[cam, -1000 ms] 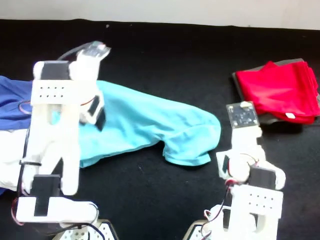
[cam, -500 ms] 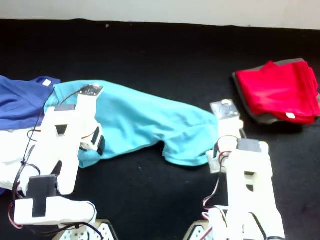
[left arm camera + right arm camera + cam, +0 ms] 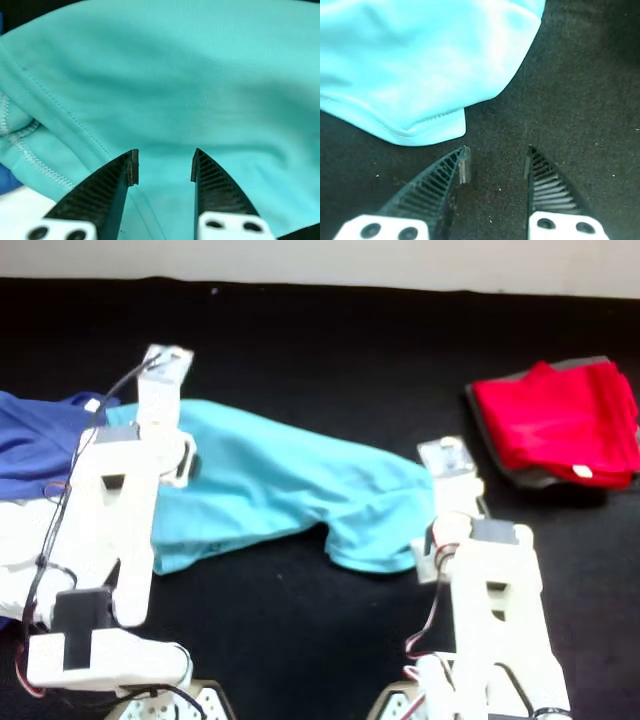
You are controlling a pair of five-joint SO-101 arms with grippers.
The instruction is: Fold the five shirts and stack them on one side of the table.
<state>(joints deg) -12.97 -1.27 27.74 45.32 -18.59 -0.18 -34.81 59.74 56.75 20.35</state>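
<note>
A turquoise shirt [image 3: 290,485] lies spread across the middle of the black table. My left arm [image 3: 120,480] stands over its left end. In the left wrist view my left gripper [image 3: 164,167] is open just above the turquoise cloth [image 3: 200,85], near a stitched hem [image 3: 30,155]. My right arm [image 3: 470,540] is at the shirt's right end. There my right gripper [image 3: 496,165] is open over bare table, close beside the shirt's hem corner [image 3: 450,125]. A folded red shirt [image 3: 555,420] lies on a folded grey one [image 3: 480,415] at the right.
A dark blue shirt [image 3: 40,445] and a white shirt [image 3: 20,540] lie heaped at the left edge, partly under the turquoise one. The black table [image 3: 330,350] stretches bare behind the shirts and between the arms in front.
My right arm unfolded and moved forward to the shirt's right end. My left arm drew back, then went forward again over the shirt's left end. The shirt barely shifted.
</note>
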